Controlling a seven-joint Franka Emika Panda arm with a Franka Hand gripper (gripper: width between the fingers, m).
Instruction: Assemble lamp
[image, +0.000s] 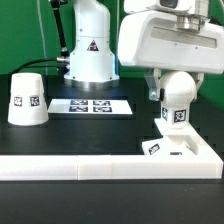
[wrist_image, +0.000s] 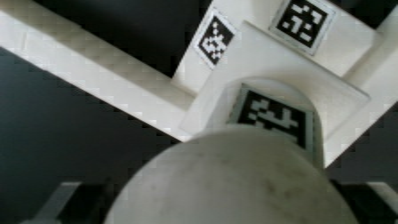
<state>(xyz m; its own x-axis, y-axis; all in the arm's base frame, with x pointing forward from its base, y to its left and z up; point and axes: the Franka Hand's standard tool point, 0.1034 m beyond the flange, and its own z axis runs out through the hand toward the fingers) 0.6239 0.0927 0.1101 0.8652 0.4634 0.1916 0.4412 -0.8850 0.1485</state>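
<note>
Exterior view: I see the shade (image: 27, 98) at the left, wide end down, with the marker board (image: 91, 104) flat beside it. At the right the gripper (image: 172, 88) straddles the bulb (image: 177, 106), which is upright on the base (image: 188, 148). In the wrist view the fingers (wrist_image: 63, 203) flank the bulb; I cannot tell whether they pinch it.

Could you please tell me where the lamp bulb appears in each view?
Exterior view: the bulb stands at the exterior view's right, beyond the white wall.
Wrist view: the bulb looms large, nearest the camera.
Shared landmark: the white wall.
</note>
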